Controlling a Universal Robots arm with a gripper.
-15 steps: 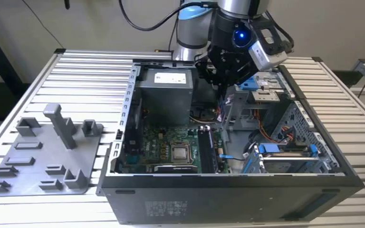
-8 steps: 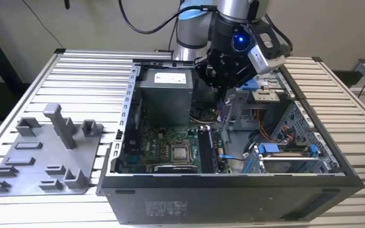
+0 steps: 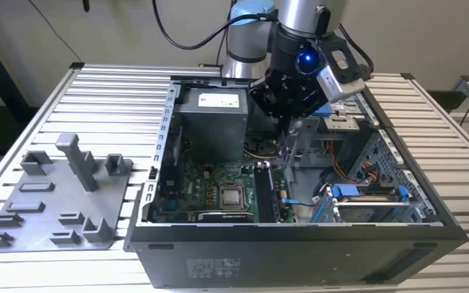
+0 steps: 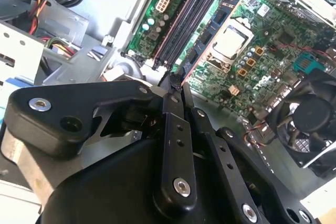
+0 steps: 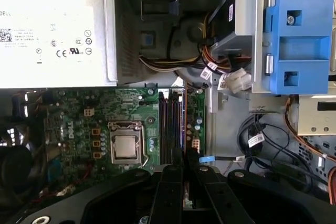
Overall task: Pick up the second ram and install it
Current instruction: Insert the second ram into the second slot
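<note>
Slatted metal table (image 3: 96,91) carries a grey holder tray (image 3: 55,207) at the exterior view's left, then the open computer case (image 3: 300,256). Inside it the gripper (image 4: 173,83) has its fingers pinched on the second ram (image 4: 177,73) (seen edge-on), above the memory slots (image 5: 170,121). A slight tilt or offset, I judge, could jam it against the slot walls.

Robotics lab bench, slatted aluminium table (image 3: 112,91), open desktop computer case (image 3: 300,259) at its centre, grey plastic fixture tray (image 3: 51,204) at the case's nine o'clock, robot arm (image 3: 300,15) at twelve, bare pale wall (image 3: 112,30) behind.
</note>
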